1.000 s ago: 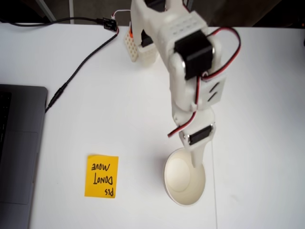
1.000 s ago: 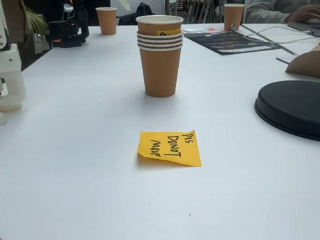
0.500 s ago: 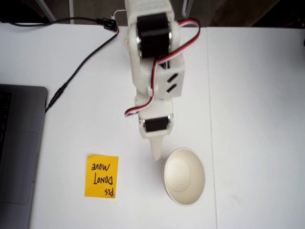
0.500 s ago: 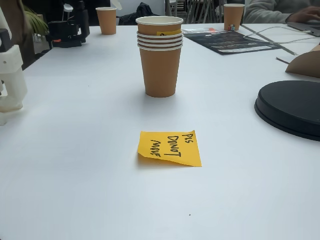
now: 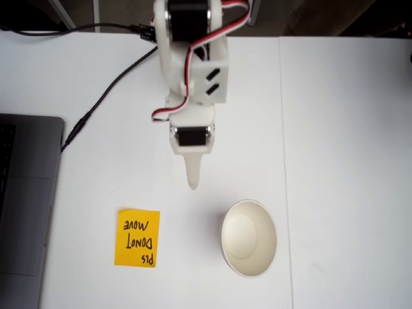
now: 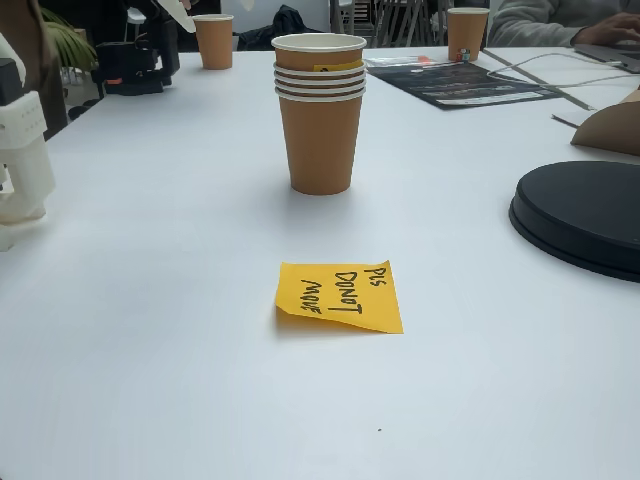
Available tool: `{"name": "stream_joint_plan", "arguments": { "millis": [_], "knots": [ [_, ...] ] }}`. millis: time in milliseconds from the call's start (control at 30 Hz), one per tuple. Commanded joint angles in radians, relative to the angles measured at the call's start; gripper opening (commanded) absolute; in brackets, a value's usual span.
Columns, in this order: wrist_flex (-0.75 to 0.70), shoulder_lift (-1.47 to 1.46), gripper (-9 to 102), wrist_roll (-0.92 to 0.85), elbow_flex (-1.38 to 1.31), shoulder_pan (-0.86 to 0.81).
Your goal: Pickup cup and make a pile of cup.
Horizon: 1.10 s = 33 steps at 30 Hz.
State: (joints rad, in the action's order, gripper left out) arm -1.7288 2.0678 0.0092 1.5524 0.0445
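The claw (image 5: 192, 183) is held empty above the table (image 5: 335, 129); its jaws are partly open. The pile of cup (image 5: 249, 237) is seen below-right of it, the sticky note (image 5: 137, 237) below-left. A careless sweep could topple the pile.

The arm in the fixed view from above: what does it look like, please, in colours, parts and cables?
The arm has a white plastic body built of blocky segments. Black servo motors sit in it, one at the top and a smaller one near the gripper. A red, white and black cable bundle loops along its side. One white panel carries two short dark slots. The gripper ends in a slim, pale, tapering finger.
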Motion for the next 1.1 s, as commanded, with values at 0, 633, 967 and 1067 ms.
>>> {"name": "stream_joint_plan", "arguments": {
  "millis": [0, 633, 967, 1067],
  "knots": [
    [0.011, 0.095, 18, 0.006, 0.038, -0.008],
    [0.229, 0.351, -7, -0.008, 0.322, -0.009],
    [0.229, 0.456, -7, -0.008, 0.474, -0.009],
    [0.241, 0.5, -7, -0.008, 0.538, -0.009]
  ]
}}
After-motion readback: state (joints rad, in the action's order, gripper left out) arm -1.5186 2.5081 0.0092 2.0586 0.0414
